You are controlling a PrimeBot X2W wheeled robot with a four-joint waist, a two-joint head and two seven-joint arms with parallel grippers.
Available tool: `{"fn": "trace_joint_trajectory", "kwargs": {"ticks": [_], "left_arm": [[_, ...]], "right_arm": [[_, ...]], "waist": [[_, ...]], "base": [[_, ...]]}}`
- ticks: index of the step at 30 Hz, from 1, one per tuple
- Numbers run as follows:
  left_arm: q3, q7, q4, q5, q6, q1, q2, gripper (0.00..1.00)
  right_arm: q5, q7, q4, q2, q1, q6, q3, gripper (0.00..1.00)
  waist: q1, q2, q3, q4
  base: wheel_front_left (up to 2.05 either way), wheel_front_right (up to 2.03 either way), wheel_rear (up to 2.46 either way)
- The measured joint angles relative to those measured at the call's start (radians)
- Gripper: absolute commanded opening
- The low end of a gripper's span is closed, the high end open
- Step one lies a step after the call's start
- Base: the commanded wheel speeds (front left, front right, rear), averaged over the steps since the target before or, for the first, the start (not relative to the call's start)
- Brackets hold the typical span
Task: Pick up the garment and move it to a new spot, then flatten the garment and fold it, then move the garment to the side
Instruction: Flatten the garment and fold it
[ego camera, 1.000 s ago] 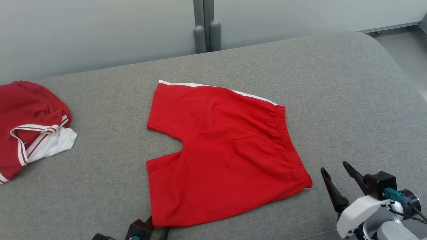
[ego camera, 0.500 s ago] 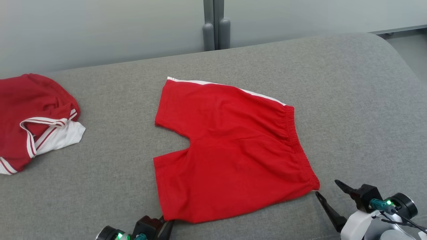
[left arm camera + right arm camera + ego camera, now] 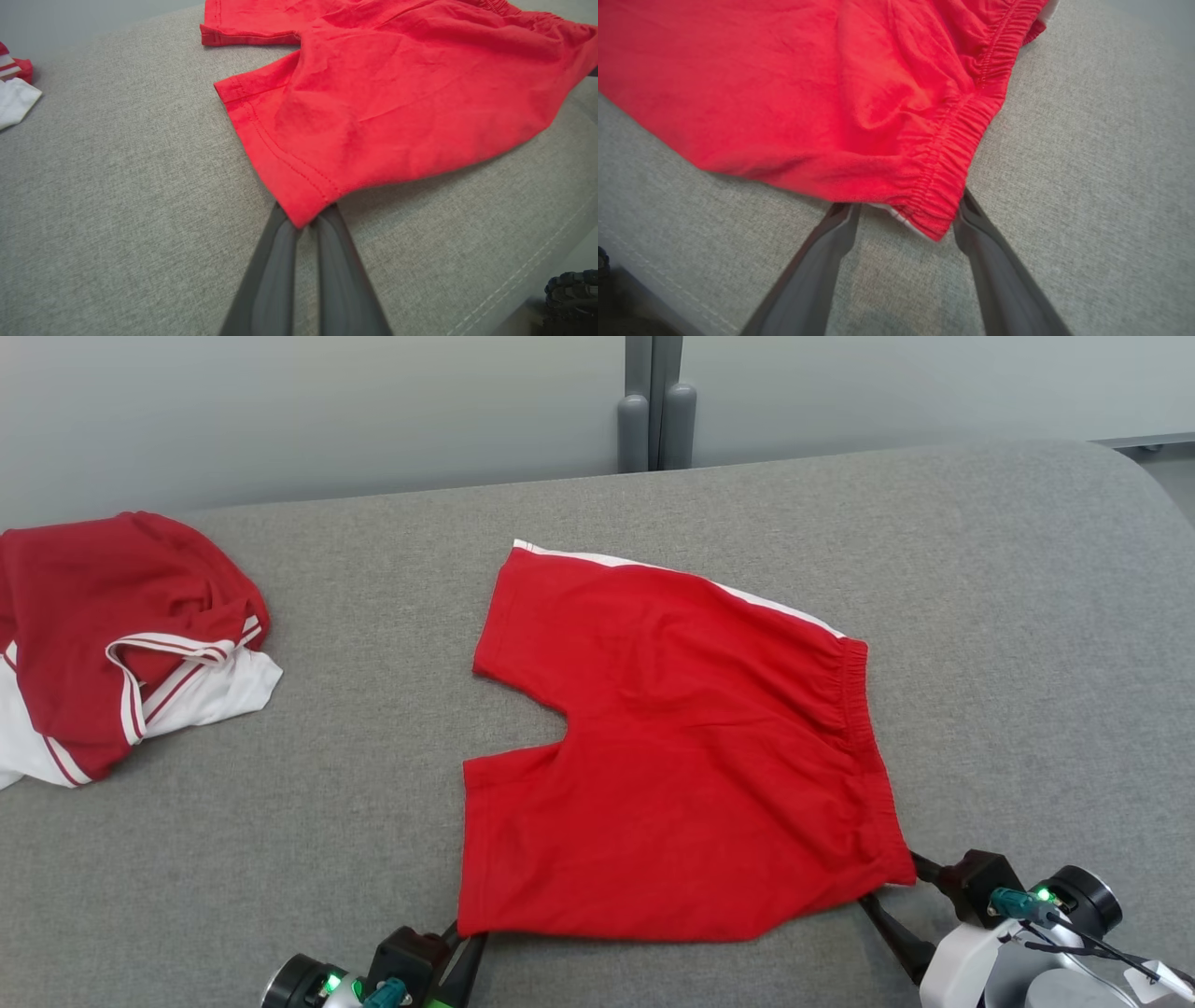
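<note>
Though flat, shorts (image 3: 681,756) in left pincer (image 3: 308,218)

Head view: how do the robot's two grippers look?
The left gripper has two long, dark grey, tapering fingers on a black block, with a teal plug and a green light. The right gripper has the same fingers, block, teal plug and green light, plus a white shell, thin black cables and a black round cap.
</note>
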Motion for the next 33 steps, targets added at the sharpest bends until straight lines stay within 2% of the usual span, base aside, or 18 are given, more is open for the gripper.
{"fn": "trace_joint_trajectory", "kwargs": {"ticks": [1,2,3,4,10,18,23,28,33], "left_arm": [[0.003,0.0,0.0,0.0,0.0,0.0,0.0,0.0],[0.005,-0.001,0.0,0.0,0.0,0.0,0.0,0.0],[0.006,-0.001,0.0,0.0,0.0,0.0,0.0,0.0],[0.007,-0.002,0.0,-0.002,0.0,0.0,0.0,0.0],[0.04,-0.013,-0.011,-0.039,0.001,0.001,-0.012,0.0],[0.064,-0.023,-0.044,-0.081,0.0,0.003,-0.023,0.0],[0.106,-0.032,-0.107,-0.145,-0.008,0.003,-0.037,0.0],[0.132,-0.036,-0.157,-0.165,-0.008,0.003,-0.037,0.0],[0.158,-0.04,-0.256,-0.171,-0.008,0.014,-0.024,0.0]], "right_arm": [[0.0,0.0,0.002,0.002,-0.002,0.006,0.002,0.27],[0.001,0.0,0.003,0.004,-0.003,0.007,0.002,0.24],[0.002,-0.001,0.005,0.006,-0.004,0.007,0.002,0.08],[0.004,-0.004,0.005,0.009,-0.004,0.007,-0.001,0.0],[0.054,-0.025,-0.011,0.03,-0.017,0.016,-0.029,0.0],[0.165,-0.043,-0.068,0.058,-0.017,0.016,-0.114,0.0],[0.18,-0.046,-0.127,0.047,-0.019,0.018,-0.152,0.0],[0.182,-0.053,-0.181,0.031,-0.02,0.019,-0.178,0.0],[0.193,-0.054,-0.285,0.006,-0.017,0.025,-0.202,0.0]], "waist": [[0.0,0.0,0.0,0.001],[0.0,0.0,0.0,0.001],[0.0,0.0,-0.001,0.002],[0.0,0.0,-0.001,0.002],[0.0,0.0,-0.009,-0.008],[0.0,0.0,-0.03,-0.028],[0.0,0.0,-0.055,-0.027],[0.0,0.0,-0.071,-0.02],[0.0,0.0,-0.092,-0.014]], "base": [[0.0,0.0,0.0],[0.0,0.0,0.0],[0.0,0.0,0.0],[0.0,0.0,0.0],[0.0,0.0,0.0],[0.0,0.0,0.0],[0.0,0.0,0.0],[0.0,0.0,0.0],[0.0,0.0,0.0]]}}
